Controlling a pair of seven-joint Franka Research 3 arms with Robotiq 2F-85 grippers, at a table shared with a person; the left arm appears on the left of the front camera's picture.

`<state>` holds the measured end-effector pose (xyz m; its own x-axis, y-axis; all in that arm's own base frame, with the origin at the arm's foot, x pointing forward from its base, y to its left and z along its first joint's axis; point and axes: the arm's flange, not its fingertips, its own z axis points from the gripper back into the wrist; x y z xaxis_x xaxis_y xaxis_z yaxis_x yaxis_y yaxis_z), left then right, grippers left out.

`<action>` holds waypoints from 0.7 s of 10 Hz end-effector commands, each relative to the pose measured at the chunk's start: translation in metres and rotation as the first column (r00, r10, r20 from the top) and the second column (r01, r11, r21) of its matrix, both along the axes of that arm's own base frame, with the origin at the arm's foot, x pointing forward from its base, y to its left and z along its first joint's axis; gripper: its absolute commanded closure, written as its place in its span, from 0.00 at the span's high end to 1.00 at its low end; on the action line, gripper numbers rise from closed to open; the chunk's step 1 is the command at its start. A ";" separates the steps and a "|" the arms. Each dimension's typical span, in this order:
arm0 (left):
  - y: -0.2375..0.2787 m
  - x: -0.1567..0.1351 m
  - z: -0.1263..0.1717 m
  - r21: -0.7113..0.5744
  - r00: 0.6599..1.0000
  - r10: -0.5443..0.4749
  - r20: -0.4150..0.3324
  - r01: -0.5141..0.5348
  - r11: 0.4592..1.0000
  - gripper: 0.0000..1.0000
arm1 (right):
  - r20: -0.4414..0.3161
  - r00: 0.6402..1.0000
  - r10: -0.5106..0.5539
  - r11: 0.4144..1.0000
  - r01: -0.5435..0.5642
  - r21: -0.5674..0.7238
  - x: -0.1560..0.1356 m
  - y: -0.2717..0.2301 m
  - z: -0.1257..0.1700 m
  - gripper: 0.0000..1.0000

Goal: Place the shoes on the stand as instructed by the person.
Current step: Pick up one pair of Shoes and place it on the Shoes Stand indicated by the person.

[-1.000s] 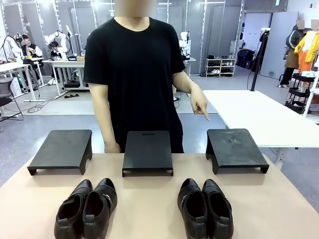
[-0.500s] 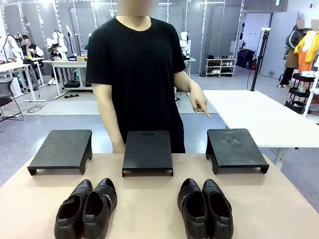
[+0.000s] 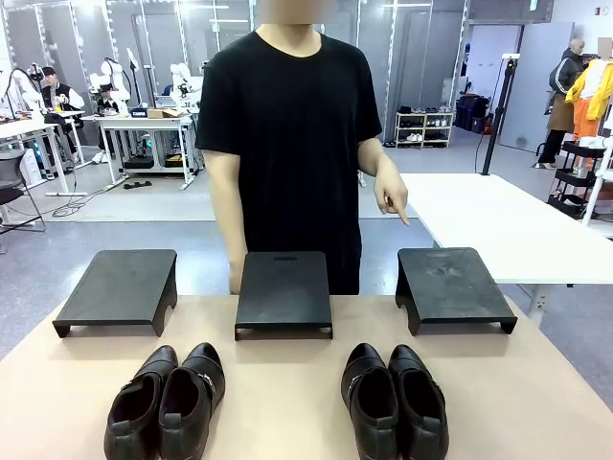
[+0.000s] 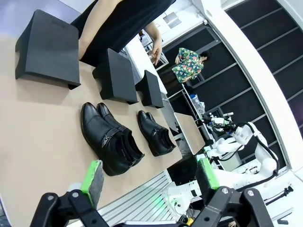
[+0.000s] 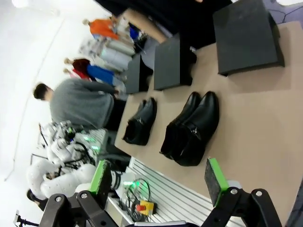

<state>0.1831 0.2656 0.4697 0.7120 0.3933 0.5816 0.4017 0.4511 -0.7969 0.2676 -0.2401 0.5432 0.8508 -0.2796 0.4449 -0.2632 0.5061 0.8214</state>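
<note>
Room: an open workshop hall with a grey floor, glass partitions and desks far back where people sit; a white table (image 3: pixel 498 225) stands beyond the far right corner of my counter.
Counter: a tan counter (image 3: pixel 287 383). I am at its near edge and the person (image 3: pixel 292 125) is at its far edge.
Stands: three low black stands in a row along the far edge. The left stand (image 3: pixel 120 286) is by the far left corner, the middle stand (image 3: pixel 283 290) is at the centre, and the right stand (image 3: pixel 450 285) is toward the far right corner.
Left pair of shoes (image 3: pixel 165 402): glossy black, side by side and touching, toes toward the far edge. They rest on the counter at the near edge, in front of the gap between the left and middle stands and apart from both.
Right pair of shoes (image 3: pixel 395 401): same make and same heading, at the near edge in front of the gap between the middle and right stands.
Person: in a black T-shirt, standing right behind the middle stand. The lowered hand (image 3: pixel 236 278) is behind that stand's far left corner. The pointing hand (image 3: pixel 391 199) is held at hip height, forefinger aimed down and toward my right.
Left gripper (image 4: pixel 149 174): released, jaws spread wide with nothing between the pads. It is held above the counter's left end, looking across at both pairs.
Right gripper (image 5: pixel 157 176): released as well, jaws wide and empty, held above the counter's right end.
</note>
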 end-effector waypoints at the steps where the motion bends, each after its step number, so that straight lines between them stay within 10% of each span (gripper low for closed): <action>1: 0.003 0.000 0.002 -0.004 1.000 -0.006 0.026 0.006 1.000 1.00 | -0.037 0.995 0.092 0.991 -0.095 -0.098 0.021 0.046 0.038 1.00; 7: 0.003 0.000 0.002 -0.004 1.000 -0.006 0.026 0.006 1.000 1.00 | -0.368 0.903 0.223 0.839 -0.370 -0.398 0.087 0.255 0.029 1.00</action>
